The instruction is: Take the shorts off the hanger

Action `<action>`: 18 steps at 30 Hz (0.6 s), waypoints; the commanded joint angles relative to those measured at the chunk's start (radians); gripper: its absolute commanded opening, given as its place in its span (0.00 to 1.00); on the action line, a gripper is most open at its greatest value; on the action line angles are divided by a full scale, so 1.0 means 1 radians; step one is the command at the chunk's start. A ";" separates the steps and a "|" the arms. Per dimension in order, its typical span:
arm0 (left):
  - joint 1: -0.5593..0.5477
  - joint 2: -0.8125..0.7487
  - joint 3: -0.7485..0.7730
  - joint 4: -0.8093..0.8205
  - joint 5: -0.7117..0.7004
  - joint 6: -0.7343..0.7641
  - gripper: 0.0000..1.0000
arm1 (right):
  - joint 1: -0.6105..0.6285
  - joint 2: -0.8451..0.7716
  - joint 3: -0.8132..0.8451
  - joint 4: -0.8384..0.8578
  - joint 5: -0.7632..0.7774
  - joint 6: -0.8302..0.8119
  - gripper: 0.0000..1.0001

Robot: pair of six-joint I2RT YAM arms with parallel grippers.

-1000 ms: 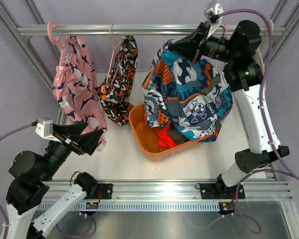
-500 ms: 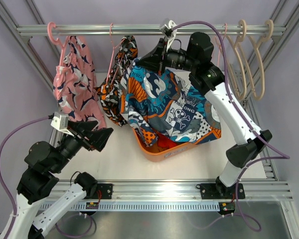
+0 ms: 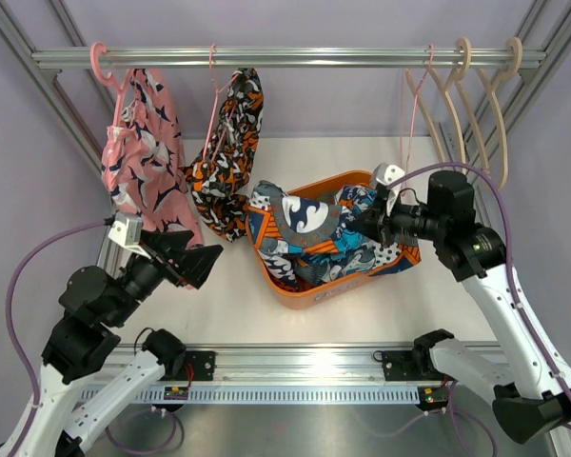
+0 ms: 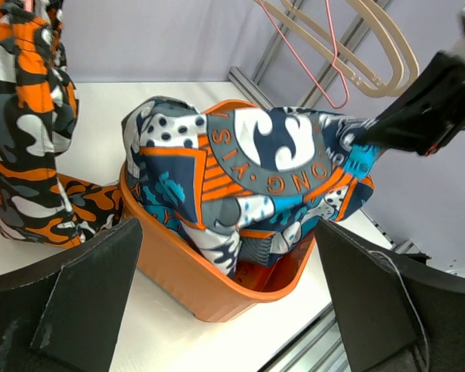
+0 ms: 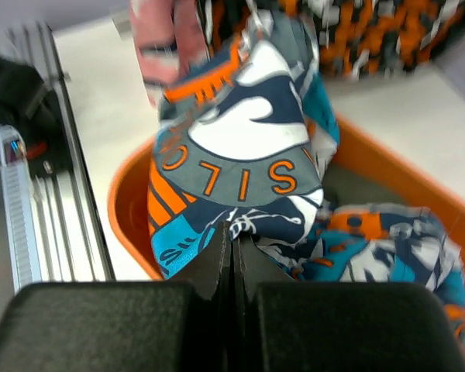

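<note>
Blue, orange and white print shorts [image 3: 309, 233] lie heaped in the orange basket [image 3: 314, 297]. My right gripper [image 3: 364, 225] is shut on a fold of them at the heap's right side, as the right wrist view shows, with the gripper [image 5: 232, 231] at the cloth [image 5: 240, 132]. Pink print shorts [image 3: 145, 162] and black-orange camo shorts [image 3: 230, 152] hang on pink hangers at the rail's left. My left gripper [image 3: 198, 262] is open and empty, left of the basket. The plain shorts are mostly hidden under the heap.
Several empty beige and pink hangers [image 3: 462, 95] hang at the rail's right end. The basket [image 4: 178, 279] fills the table's middle. Frame posts stand at both sides, and a slotted rail [image 3: 314, 367] runs along the near edge.
My right gripper came down from the rail with the blue print shorts and lowered them into the basket. My left arm sank slightly and shifted right.
</note>
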 commanded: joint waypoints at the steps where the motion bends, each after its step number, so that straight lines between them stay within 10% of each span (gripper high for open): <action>1: 0.003 0.044 -0.019 0.108 0.061 0.017 0.99 | -0.001 0.107 -0.072 -0.171 0.180 -0.153 0.00; 18: 0.003 0.064 -0.068 0.170 0.114 -0.056 0.99 | 0.189 0.796 0.129 -0.181 0.653 -0.231 0.00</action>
